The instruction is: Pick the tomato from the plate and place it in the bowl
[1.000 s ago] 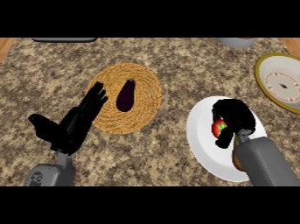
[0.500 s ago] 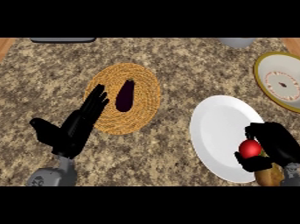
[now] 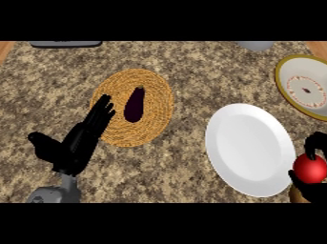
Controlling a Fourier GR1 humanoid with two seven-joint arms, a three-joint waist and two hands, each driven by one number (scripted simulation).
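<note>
My right hand (image 3: 326, 189) is at the lower right corner, curled round the red tomato (image 3: 311, 167). It holds the tomato just past the right rim of the white plate (image 3: 247, 147), which now carries nothing. The bowl (image 3: 309, 86), white inside with a yellow rim, sits at the right edge farther back. My left hand (image 3: 76, 140) rests open at the lower left, fingers up, over the near left edge of the woven mat.
A round woven mat (image 3: 155, 112) lies left of centre with a dark purple eggplant (image 3: 134, 103) on it. A grey object (image 3: 66, 44) and a pale grey item (image 3: 254, 45) sit at the counter's far edge. Wooden strips border the counter at both sides.
My right hand closed on the tomato over the plate, lifted it off and drew back to the lower right. The plate is now bare. The left hand stayed in place.
</note>
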